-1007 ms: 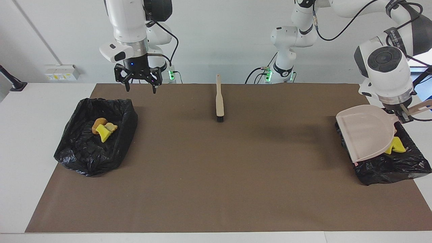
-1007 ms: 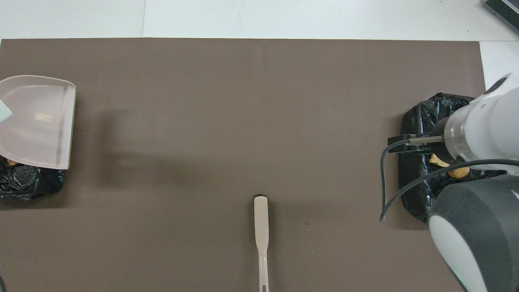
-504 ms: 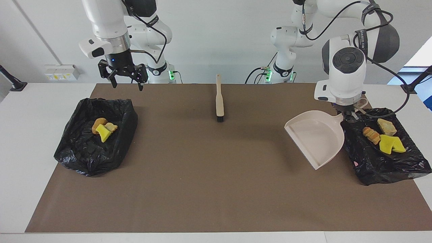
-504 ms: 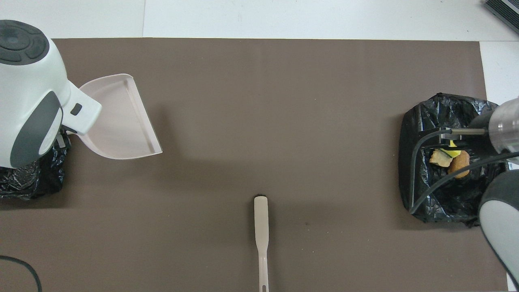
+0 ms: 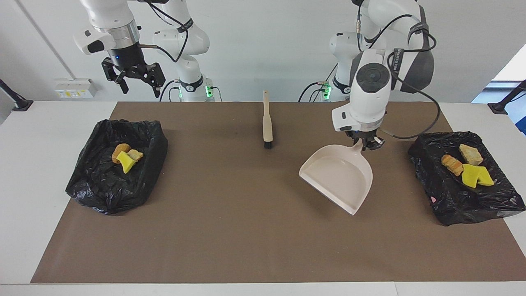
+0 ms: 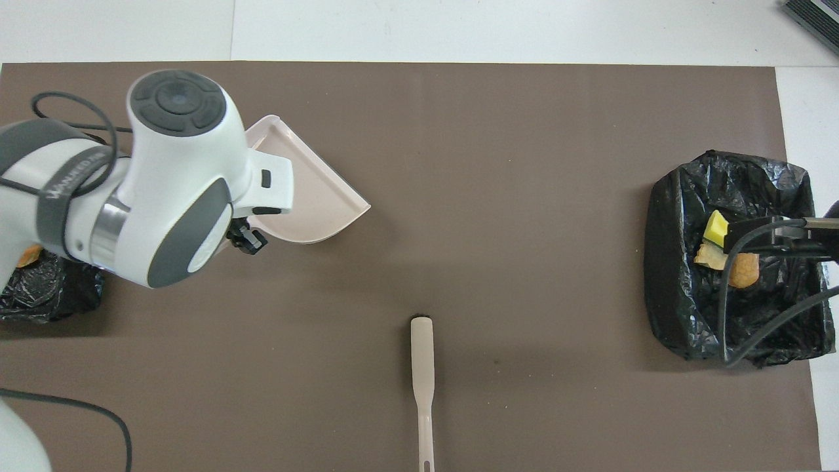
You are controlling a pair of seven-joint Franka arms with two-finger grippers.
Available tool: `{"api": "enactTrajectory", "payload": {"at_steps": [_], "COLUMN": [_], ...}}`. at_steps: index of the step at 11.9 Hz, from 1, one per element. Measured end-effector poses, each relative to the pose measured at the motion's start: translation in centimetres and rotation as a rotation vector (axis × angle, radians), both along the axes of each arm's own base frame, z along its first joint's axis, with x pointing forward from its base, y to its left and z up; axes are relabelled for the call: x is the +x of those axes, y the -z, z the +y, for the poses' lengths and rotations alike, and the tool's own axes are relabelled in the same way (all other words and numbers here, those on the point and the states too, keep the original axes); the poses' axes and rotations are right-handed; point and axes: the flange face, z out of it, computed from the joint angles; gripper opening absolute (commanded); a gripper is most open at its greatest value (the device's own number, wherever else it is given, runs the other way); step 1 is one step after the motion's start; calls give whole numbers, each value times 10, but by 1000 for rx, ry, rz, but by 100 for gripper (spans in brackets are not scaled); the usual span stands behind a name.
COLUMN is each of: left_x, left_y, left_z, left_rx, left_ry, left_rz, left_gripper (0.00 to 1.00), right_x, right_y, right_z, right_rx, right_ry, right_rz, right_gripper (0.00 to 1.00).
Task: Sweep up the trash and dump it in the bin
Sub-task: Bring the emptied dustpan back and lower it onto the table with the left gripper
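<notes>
My left gripper (image 5: 367, 144) is shut on the handle of the beige dustpan (image 5: 339, 176), which hangs tilted and empty just over the brown mat; the dustpan also shows in the overhead view (image 6: 314, 196). Three trash pieces (image 5: 466, 166) lie in the black-bagged bin (image 5: 472, 201) at the left arm's end. Three more trash pieces (image 5: 125, 156) lie in the black-bagged bin (image 5: 107, 189) at the right arm's end, which also shows in the overhead view (image 6: 675, 275). My right gripper (image 5: 140, 92) is open and empty, raised high above the table's edge by that bin.
A beige brush (image 5: 267, 121) lies on the mat (image 5: 246, 226) in the middle, near the robots, bristles pointing away from them; it also shows in the overhead view (image 6: 423, 367). The left arm hides most of its bin (image 6: 46, 295) in the overhead view.
My left arm has carried the dustpan from over the bin at its end toward the middle of the mat, uncovering three pieces there. My right gripper has risen and drifted toward its own end.
</notes>
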Motion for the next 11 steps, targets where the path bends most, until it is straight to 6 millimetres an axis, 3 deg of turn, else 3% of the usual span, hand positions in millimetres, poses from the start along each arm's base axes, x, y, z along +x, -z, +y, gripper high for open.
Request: {"api": "enactTrajectory", "payload": {"at_steps": [3,5,11], "left_x": [-9,-18,-14], "left_y": [15,20,36], "left_z": [-55,-88,-116], "left_rx": [-114,-149,-196], "left_ry": [-148,-249,-407], "left_rz": [-37,-65,-114], "left_gripper": [0,0,0], "right_x": [0,0,0], "right_y": [1,1,1], "right_z": [-32,-35,-27], "right_rx": [24,27,28], "right_ry": [-22,-28,-42], "right_rz": [6,7,7], "right_gripper": [100,100,100]}}
